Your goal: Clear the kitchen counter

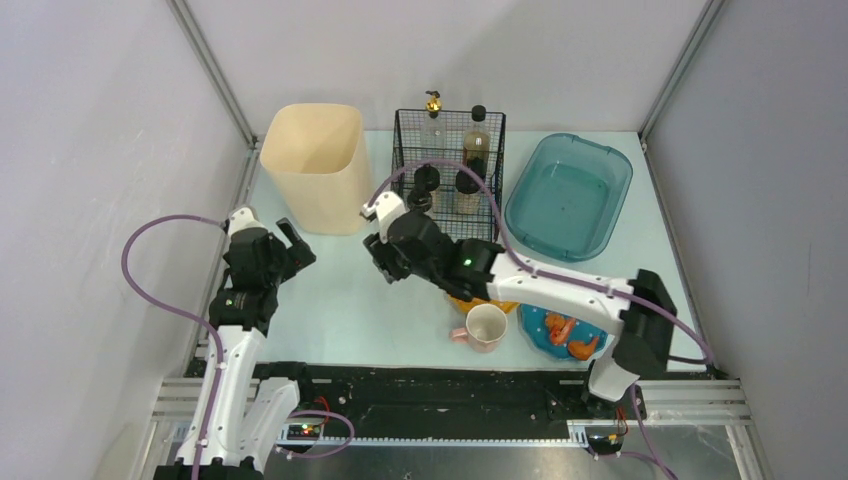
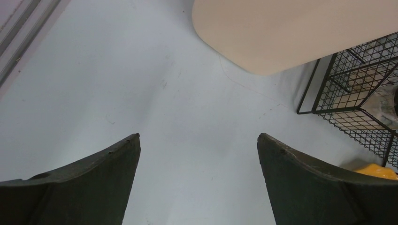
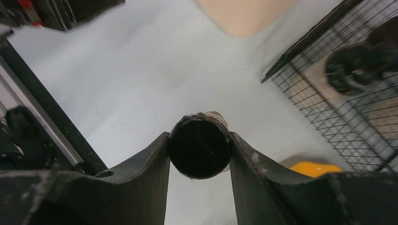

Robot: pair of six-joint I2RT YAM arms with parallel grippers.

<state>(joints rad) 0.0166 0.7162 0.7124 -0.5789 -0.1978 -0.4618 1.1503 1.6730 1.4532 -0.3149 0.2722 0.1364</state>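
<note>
Above the middle of the kitchen counter (image 1: 340, 310), which spans the enclosure floor beneath both arms, the right gripper (image 3: 199, 137) is clamped on a round black-capped container (image 3: 200, 152), one finger pressed to each side. The left gripper (image 2: 198, 137) hovers near the cream bin (image 1: 315, 165), jaws wide apart, holding nothing.

Bright, even light on the kitchen counter (image 1: 340, 300); right-wrist view blurred.

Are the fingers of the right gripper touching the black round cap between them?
Touching. The right wrist view shows both fingers of the right gripper pressed against the sides of the black cap, with no gap.
</note>
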